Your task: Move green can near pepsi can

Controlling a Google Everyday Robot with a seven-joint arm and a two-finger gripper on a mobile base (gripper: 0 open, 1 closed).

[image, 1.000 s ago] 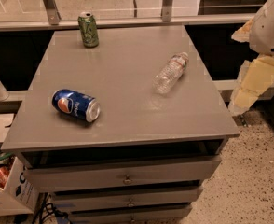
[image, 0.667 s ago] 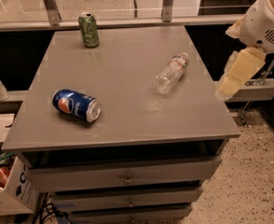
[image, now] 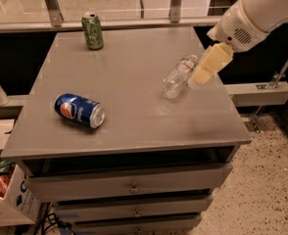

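Note:
The green can (image: 93, 31) stands upright at the far left corner of the grey table (image: 129, 126). The pepsi can (image: 80, 110) lies on its side near the table's front left. My gripper (image: 208, 67), cream coloured on a white arm, hangs above the table's right side, right beside the clear plastic bottle. It is far from both cans and holds nothing that I can see.
A clear plastic bottle (image: 178, 76) lies on its side at the table's right middle, under the gripper. Drawers (image: 132, 185) sit below the tabletop. A glass rail with metal posts (image: 51, 4) runs behind the table. A box (image: 7, 199) stands on the floor at left.
The arm has swung in from the right, off the table's edge, to above the table's right side next to the bottle. The cans and bottle have not moved.

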